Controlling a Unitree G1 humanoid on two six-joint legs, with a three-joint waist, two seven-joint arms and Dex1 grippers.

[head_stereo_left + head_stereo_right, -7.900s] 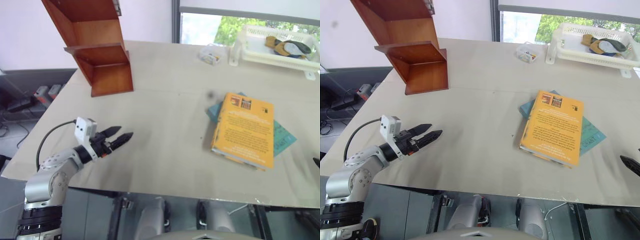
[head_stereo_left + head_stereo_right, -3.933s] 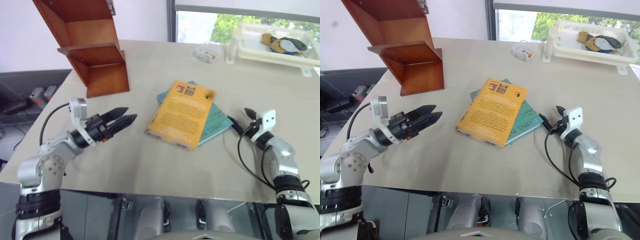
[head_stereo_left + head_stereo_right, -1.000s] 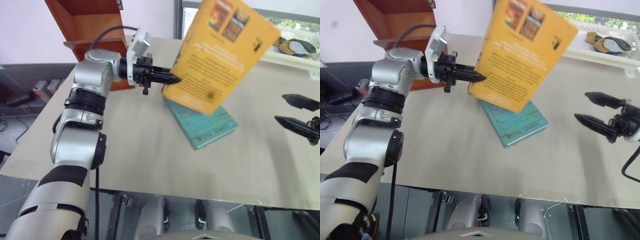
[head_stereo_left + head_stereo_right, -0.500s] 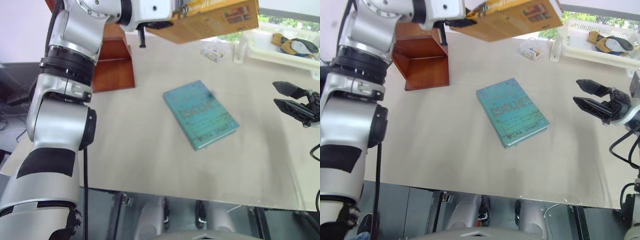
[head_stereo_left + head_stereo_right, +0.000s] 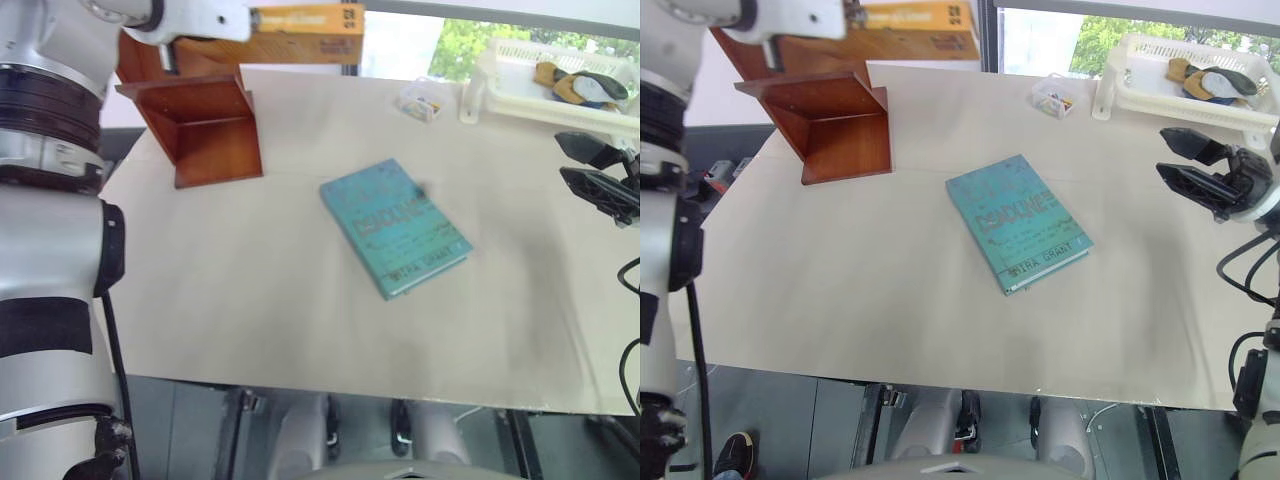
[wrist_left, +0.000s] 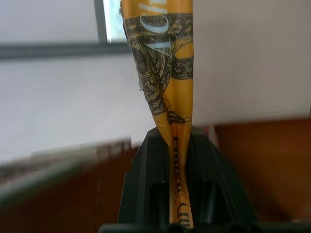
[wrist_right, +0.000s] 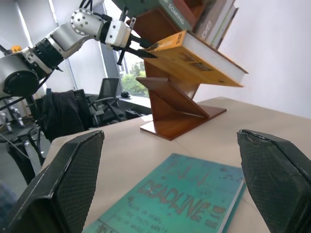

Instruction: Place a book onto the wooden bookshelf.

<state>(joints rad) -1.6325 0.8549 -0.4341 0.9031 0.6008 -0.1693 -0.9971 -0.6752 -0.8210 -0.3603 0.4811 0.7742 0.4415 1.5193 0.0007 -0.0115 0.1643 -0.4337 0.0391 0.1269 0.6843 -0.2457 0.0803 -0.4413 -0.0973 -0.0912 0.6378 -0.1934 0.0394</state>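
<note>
While the left gripper (image 7: 138, 50) stays pinched on the book (image 7: 194, 58), carrying is under way beside the wooden bookshelf (image 5: 835, 125). Next comes easing it onto a tier. The right gripper (image 5: 1190, 163) hangs open, empty.

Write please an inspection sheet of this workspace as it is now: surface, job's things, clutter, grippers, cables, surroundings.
Surface: beige table, mostly bare.
Job's things: orange-yellow book held in the air beside the wooden bookshelf, not yet on a tier.
Clutter: teal book flat mid-table; white basket with items and a small clear box at the far edge.
Grippers: left gripper shut on the book; right gripper open, empty, over the table's right side.
Cables: black cable along the right arm.
Surroundings: window with greenery behind; office chairs in the right wrist view.
</note>
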